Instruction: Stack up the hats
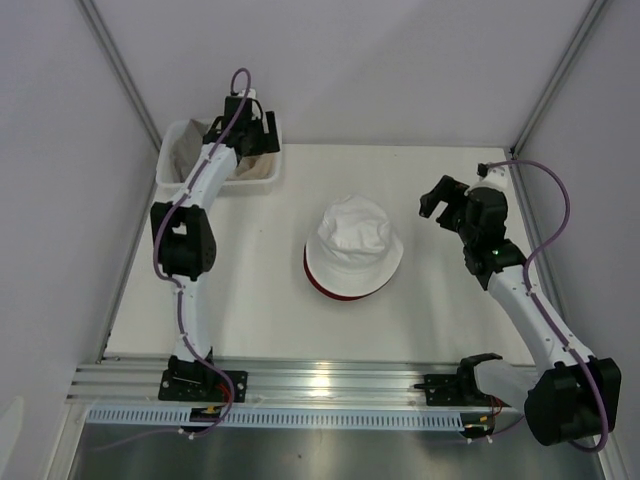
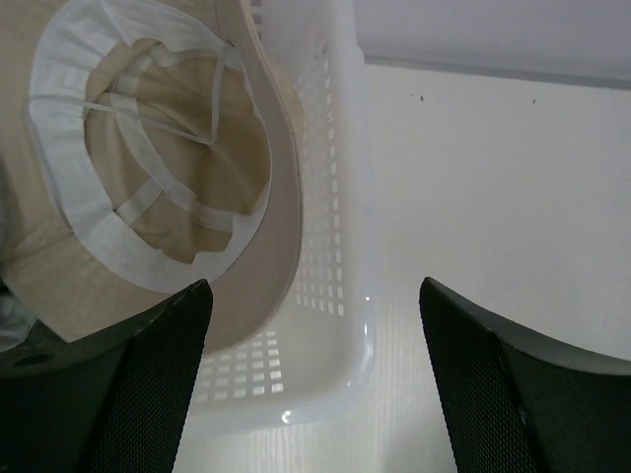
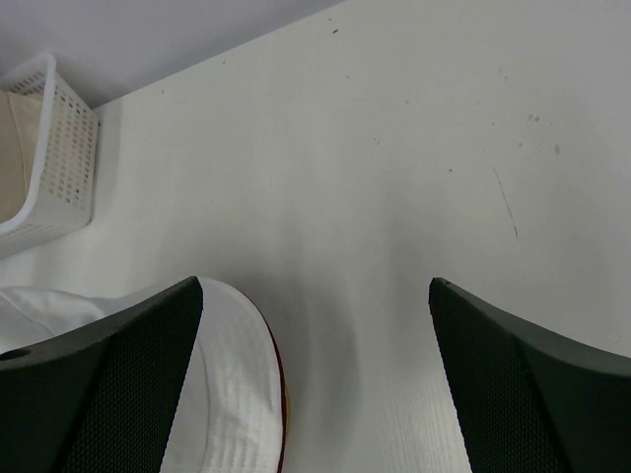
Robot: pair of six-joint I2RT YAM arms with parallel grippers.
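My left jaws spread, empty, over beige hat (image 2: 177, 158) crown-down in basket (image 2: 330, 197). Right jaws spread, empty. White hat (image 1: 352, 240) atop dark red hat (image 1: 335, 293) on counter (image 1: 240, 310). Beige looks soft, floppy; I'd pinch brim.

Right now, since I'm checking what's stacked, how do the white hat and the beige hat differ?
The white hat sits crown up on the red hat; the beige hat lies in the basket. The white hat shows its outside; the beige hat is upside down, lining showing. Both are soft, round-brimmed bucket hats.
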